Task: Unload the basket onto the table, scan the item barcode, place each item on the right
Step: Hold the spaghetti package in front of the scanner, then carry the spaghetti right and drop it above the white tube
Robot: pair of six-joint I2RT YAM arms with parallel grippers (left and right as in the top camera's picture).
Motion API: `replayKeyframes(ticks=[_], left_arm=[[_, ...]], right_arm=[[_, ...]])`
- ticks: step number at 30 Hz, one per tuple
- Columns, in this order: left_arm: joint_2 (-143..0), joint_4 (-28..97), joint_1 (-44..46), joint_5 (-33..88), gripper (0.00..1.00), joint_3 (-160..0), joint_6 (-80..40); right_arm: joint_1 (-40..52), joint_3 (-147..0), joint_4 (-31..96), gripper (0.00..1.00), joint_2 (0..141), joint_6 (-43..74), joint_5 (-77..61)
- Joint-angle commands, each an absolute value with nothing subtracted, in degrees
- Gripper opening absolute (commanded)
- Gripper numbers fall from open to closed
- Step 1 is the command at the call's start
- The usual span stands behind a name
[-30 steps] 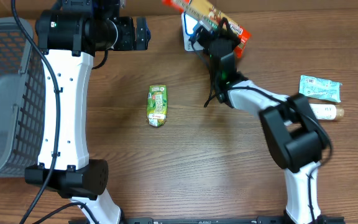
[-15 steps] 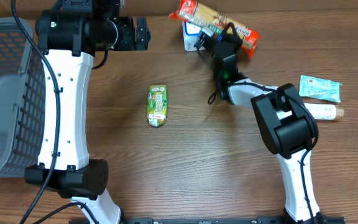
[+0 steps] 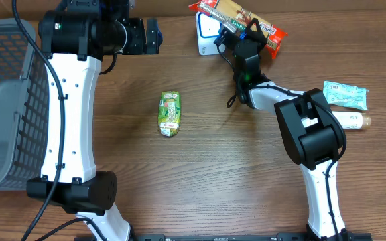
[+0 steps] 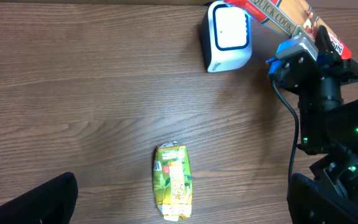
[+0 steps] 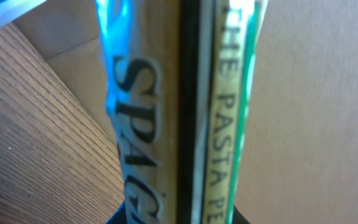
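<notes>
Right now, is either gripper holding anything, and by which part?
The right gripper holds the spaghetti packet near the middle of its length; the left gripper is open and empty.

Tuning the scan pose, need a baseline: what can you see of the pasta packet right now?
The pasta packet is a long, flat plastic pack, tan in the middle with red ends and some green edging. Its print reads "QUICK COOK" and part of "SPAG". The right gripper is shut on it near its middle and holds it tilted above the table. One end reaches over the far edge of the white scanner. Whether it touches the scanner cannot be told. No barcode shows in any view.
</notes>
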State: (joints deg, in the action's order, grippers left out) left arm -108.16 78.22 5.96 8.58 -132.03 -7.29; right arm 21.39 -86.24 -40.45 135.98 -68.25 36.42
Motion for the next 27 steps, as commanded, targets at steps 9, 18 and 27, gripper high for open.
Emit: replayKeyframes(ticks=[9, 18, 27], left_arm=[[-108.5, 78.2, 6.0, 8.4, 1.00, -132.4, -6.4], [-108.5, 78.2, 6.0, 8.4, 1.00, -132.4, -6.4], [-108.5, 78.2, 6.0, 8.4, 1.00, -132.4, -6.4]], right_arm=[[23.1, -89.3, -45.8, 0.04, 133.7, -64.5, 43.9], [25.1, -89.2, -34.4, 0.04, 123.2, -54.3, 50.5], [20.1, -89.2, 11.6, 0.04, 99.6, -6.8, 31.6]])
